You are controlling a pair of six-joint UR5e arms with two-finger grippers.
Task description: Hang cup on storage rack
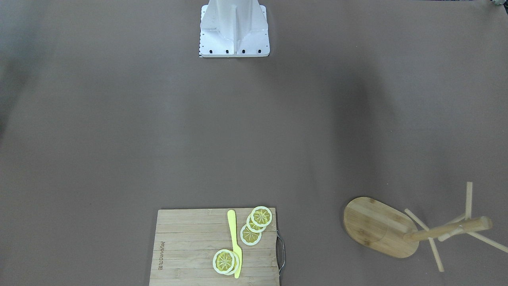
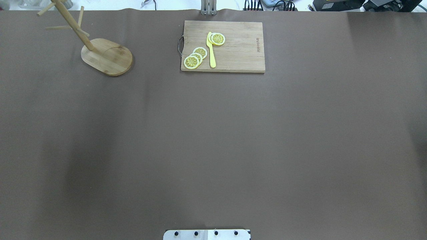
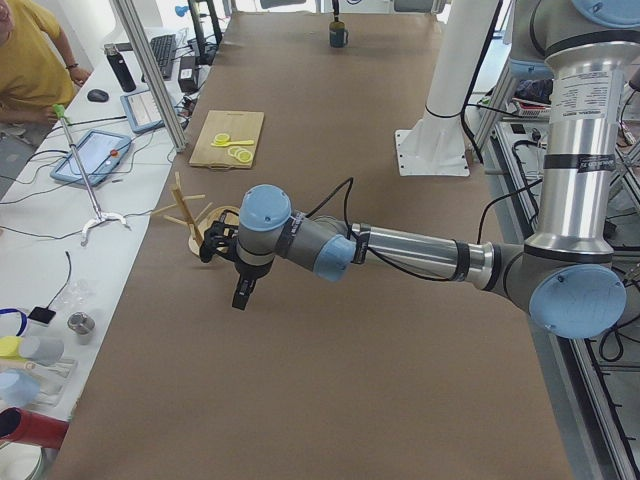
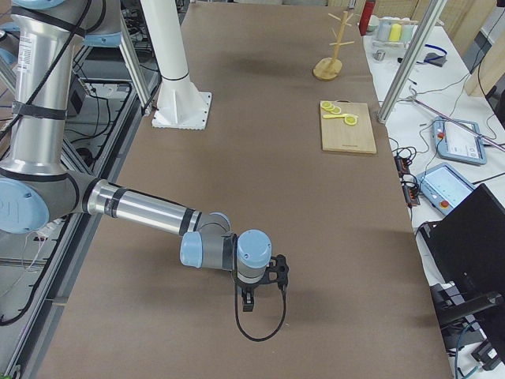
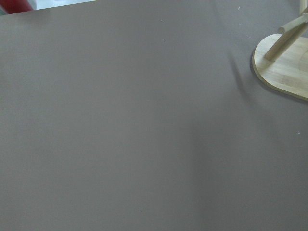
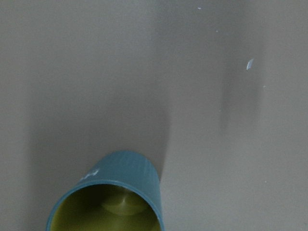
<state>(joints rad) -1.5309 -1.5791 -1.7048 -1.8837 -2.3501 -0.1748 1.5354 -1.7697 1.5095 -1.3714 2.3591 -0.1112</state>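
Note:
The cup (image 6: pixel 113 197) is a blue-grey mug with a yellow-green inside, seen from above at the bottom edge of the right wrist view. It also stands small at the table's far end in the exterior left view (image 3: pixel 338 36). The storage rack (image 2: pixel 106 57) is a bamboo mug tree with an oval base; its pegs are bare (image 1: pixel 381 227) (image 3: pixel 190 222) (image 4: pixel 331 49) (image 5: pixel 284 72). My left gripper (image 3: pixel 240 290) hangs over the table next to the rack. My right gripper (image 4: pixel 248 304) hangs near the table's other end. I cannot tell whether either is open or shut.
A bamboo cutting board (image 2: pixel 233 53) with lemon slices (image 2: pixel 195 58) and a yellow knife (image 2: pixel 211 50) lies at the far middle edge. The white robot base (image 1: pixel 234 29) stands at the near side. A person (image 3: pixel 25 60) and side tables with gear flank the table.

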